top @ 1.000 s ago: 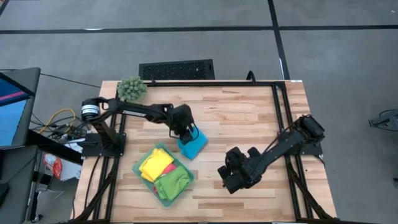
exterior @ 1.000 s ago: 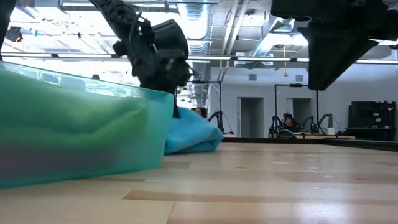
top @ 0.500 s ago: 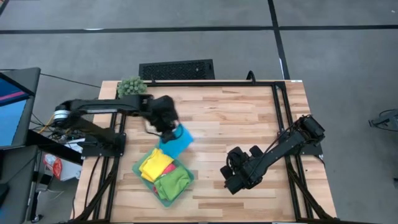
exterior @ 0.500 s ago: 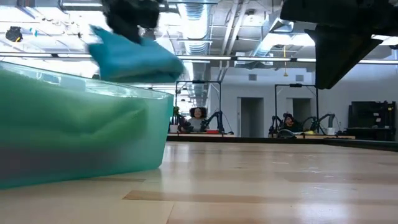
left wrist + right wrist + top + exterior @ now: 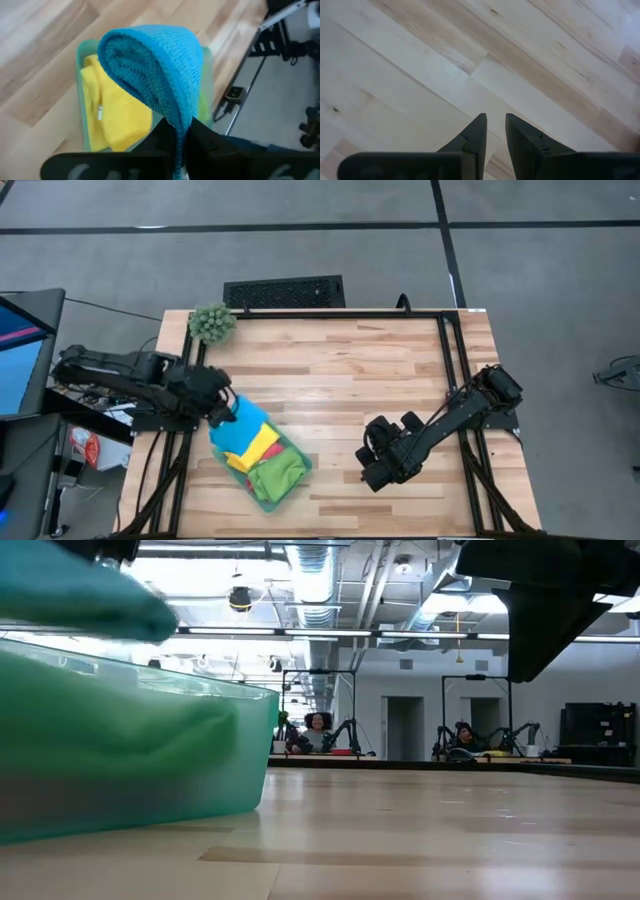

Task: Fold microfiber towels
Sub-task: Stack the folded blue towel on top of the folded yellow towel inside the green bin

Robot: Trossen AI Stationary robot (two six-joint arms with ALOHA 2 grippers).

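High view: left gripper (image 5: 224,412), jaws pinched on the folded blue towel (image 5: 240,430), hangs it over the tray (image 5: 290,482) for stacking; right gripper (image 5: 372,463) waits, jaws slightly parted, empty.

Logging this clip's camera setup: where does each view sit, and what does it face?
High: overhead, straight down; both arms, left end effector holding the blue towel.
Low: table height, past the teal tray into the room.
Left wrist: down on the blue towel, yellow towel.
Right wrist: bare table, right end effector.
Shared: towel, tray.
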